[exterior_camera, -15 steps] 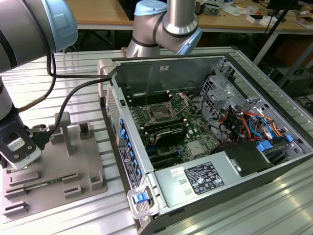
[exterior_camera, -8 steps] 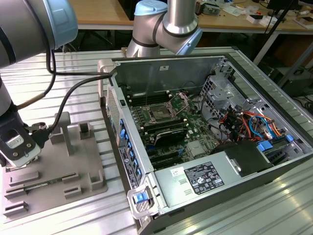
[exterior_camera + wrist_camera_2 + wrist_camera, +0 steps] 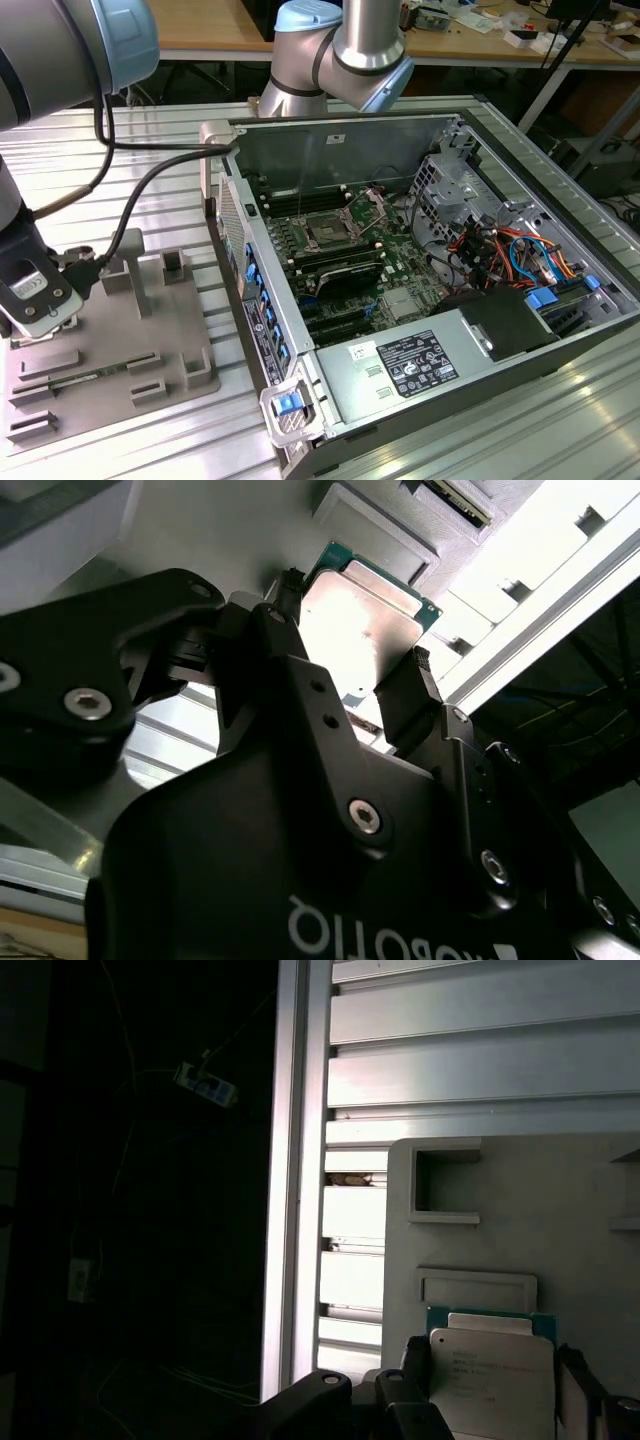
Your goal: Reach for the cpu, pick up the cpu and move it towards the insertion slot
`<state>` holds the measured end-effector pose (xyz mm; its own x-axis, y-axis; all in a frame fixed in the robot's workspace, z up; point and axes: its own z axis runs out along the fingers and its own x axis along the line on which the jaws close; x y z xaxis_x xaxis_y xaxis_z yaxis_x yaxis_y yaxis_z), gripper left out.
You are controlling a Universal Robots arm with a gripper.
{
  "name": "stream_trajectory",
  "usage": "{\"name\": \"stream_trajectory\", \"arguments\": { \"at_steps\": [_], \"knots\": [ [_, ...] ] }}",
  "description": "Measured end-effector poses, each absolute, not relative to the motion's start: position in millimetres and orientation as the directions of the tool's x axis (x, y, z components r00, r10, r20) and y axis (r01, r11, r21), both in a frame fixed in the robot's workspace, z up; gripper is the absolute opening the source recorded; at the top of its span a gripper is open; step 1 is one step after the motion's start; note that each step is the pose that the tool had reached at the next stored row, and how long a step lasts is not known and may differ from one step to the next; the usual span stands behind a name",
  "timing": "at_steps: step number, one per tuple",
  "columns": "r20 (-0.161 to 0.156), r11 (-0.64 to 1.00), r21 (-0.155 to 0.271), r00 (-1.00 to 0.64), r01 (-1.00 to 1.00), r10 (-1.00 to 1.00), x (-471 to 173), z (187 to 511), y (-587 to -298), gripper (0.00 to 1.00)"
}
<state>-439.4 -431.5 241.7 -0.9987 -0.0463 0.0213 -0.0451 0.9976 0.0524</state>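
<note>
The cpu (image 3: 365, 605), a thin square chip with a shiny metal face and a green edge, sits between the two black fingers (image 3: 405, 695) of my gripper (image 3: 350, 630). In the first wrist view the cpu (image 3: 492, 1365) is just over the grey fixture plate (image 3: 520, 1210), with the gripper (image 3: 492, 1375) shut on its two side edges. In the exterior view the gripper (image 3: 32, 318) is low over the fixture plate (image 3: 110, 350) at the far left. The insertion slot (image 3: 330, 228) lies inside the open computer case, well off to the exterior view's right.
The fixture plate carries raised grey blocks (image 3: 175, 265) and recesses. The tall side wall (image 3: 250, 290) of the computer case (image 3: 420, 360) stands between the plate and the motherboard. Cables (image 3: 140, 200) hang from the arm. A ribbed aluminium table (image 3: 560, 420) carries everything.
</note>
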Motion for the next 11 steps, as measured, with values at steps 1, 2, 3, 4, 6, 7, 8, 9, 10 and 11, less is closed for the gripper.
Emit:
{"name": "stream_trajectory", "arguments": {
  "at_steps": [1,2,3,4,6,7,8,9,10,11],
  "knots": [
    [0.021,0.998,0.053,-0.999,-0.045,-0.046,-439.4,242.0,-431.5,0.55],
    [0.021,0.998,0.053,-0.999,-0.045,-0.046,-439.4,242.0,-431.5,0.55],
    [0.021,0.998,0.053,-0.999,-0.045,-0.046,-439.4,242.0,-431.5,0.55],
    [0.021,0.998,0.052,-0.999,-0.045,-0.046,-439.4,242.1,-431.5,0.55],
    [0.022,0.998,0.052,-0.999,-0.045,-0.046,-439.4,242.1,-431.5,0.55],
    [0.022,0.998,0.052,-0.999,-0.045,-0.046,-439.4,242.1,-431.5,0.55],
    [0.022,0.998,0.052,-0.999,-0.045,-0.046,-439.4,242.2,-431.5,0.55],
    [0.022,0.998,0.052,-0.999,-0.045,-0.046,-439.4,242.7,-431.5,0.55],
    [0.022,0.998,0.052,-0.999,-0.045,-0.046,-439.4,243.7,-431.5,0.55],
    [0.022,0.998,0.052,-0.999,-0.045,-0.046,-439.4,245.7,-431.6,0.55]
  ]
}}
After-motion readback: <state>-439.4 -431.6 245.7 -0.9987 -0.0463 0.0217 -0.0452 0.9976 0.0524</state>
